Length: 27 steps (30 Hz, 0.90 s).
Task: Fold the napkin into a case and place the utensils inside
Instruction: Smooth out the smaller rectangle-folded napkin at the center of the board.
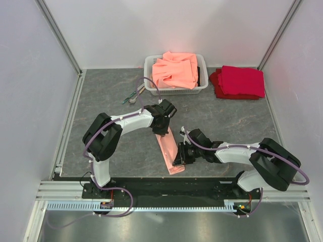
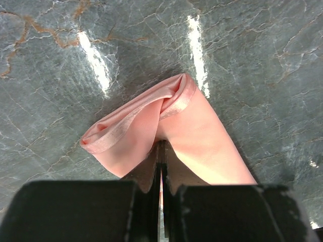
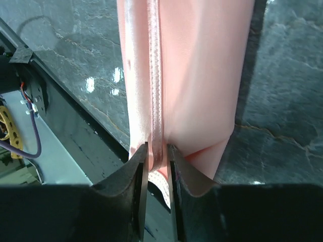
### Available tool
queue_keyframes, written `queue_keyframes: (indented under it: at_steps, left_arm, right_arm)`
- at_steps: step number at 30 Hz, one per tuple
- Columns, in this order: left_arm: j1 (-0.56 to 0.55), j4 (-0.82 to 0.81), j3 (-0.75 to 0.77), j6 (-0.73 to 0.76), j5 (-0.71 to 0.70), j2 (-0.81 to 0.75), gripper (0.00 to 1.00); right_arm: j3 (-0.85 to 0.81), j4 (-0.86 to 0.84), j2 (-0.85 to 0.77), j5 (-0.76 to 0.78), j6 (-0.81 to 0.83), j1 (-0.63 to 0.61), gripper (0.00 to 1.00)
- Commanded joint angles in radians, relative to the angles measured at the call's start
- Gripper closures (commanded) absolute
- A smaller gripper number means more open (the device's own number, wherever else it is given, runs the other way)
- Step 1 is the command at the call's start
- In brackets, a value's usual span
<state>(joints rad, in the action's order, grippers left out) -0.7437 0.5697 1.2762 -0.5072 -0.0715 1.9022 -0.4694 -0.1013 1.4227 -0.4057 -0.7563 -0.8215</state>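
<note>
Apparently mid-fold, with no case formed yet. Get both pinches firm on the napkin (image 1: 167, 149) and move its two ends in step, to hold the layers stacked and the hems lined up. Lift only slightly, lay flat, then press the crease before letting go. Watch for thin cloth sagging or slipping out between the claws.

Lying as a long, narrow folded strip near the middle of the table (image 1: 111, 91), running far to near. Well apart from the utensils (image 1: 134, 96), out at the far left just beside the basket (image 1: 149, 64) of orange cloths.

Left claw (image 2: 161, 166) clamped tight on the far end of the strip, reached with a raised elbow and a wrist turned downward. Right claw (image 3: 157, 154) slightly open around the hem at the near end, at the tip of a low arm stretched leftward along the near edge.
</note>
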Motion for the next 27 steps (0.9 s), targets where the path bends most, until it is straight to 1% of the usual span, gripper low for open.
queue_keyframes:
  at_steps: [1,4,5,6,9,12,13,15,19,21,22,23,24,25,26,27]
  left_arm:
    - [-0.002,-0.027,0.008,0.01,-0.008,-0.043,0.98]
    - [-0.002,-0.027,0.014,0.006,0.025,-0.066,0.98]
    - [-0.002,-0.03,0.015,0.003,0.039,-0.074,0.98]
    - [-0.002,-0.031,0.017,0.002,0.068,-0.098,0.98]
    - [0.0,-0.041,0.011,-0.004,0.151,-0.167,0.97]
    - [0.001,-0.041,-0.008,-0.008,0.194,-0.221,0.93]
    - [0.003,-0.041,-0.018,-0.011,0.196,-0.256,0.91]
    - [0.01,-0.041,-0.032,-0.016,0.182,-0.282,0.89]
    - [0.062,-0.041,-0.074,-0.043,0.134,-0.308,0.91]
    - [0.089,-0.037,-0.092,-0.066,0.142,-0.311,0.94]
    - [0.116,-0.05,-0.109,-0.103,0.141,-0.319,0.96]
    - [0.122,-0.072,-0.132,-0.115,0.136,-0.371,0.96]
    - [0.128,-0.097,-0.185,-0.125,0.121,-0.4,0.96]
    - [0.138,-0.125,-0.207,-0.137,0.107,-0.435,0.95]
    - [0.144,-0.126,-0.224,-0.145,0.092,-0.489,0.95]
    - [0.148,-0.126,-0.253,-0.151,0.076,-0.518,0.95]
  right_arm:
    - [0.04,-0.011,0.035,0.028,0.005,-0.019,0.71]
    - [0.002,0.047,-0.005,0.054,0.026,-0.021,0.71]
    - [-0.035,0.073,-0.027,0.08,0.037,-0.019,0.71]
    - [-0.057,0.133,-0.034,0.094,0.047,-0.019,0.7]
    - [-0.133,0.231,-0.059,0.151,0.089,-0.018,0.69]
    - [-0.189,0.278,-0.067,0.185,0.112,-0.019,0.68]
    - [-0.201,0.281,-0.059,0.186,0.118,-0.018,0.68]
    - [-0.239,0.287,-0.041,0.199,0.123,-0.019,0.64]
    - [-0.325,0.272,0.045,0.194,0.127,-0.018,0.6]
    - [-0.36,0.27,0.079,0.199,0.149,-0.019,0.53]
    - [-0.395,0.273,0.115,0.208,0.161,-0.019,0.49]
    - [-0.415,0.288,0.133,0.214,0.172,-0.021,0.43]
    - [-0.434,0.301,0.148,0.223,0.195,-0.024,0.4]
    - [-0.475,0.314,0.172,0.234,0.205,-0.034,0.37]
    - [-0.495,0.342,0.183,0.261,0.216,-0.041,0.33]
    - [-0.514,0.363,0.194,0.277,0.235,-0.047,0.32]
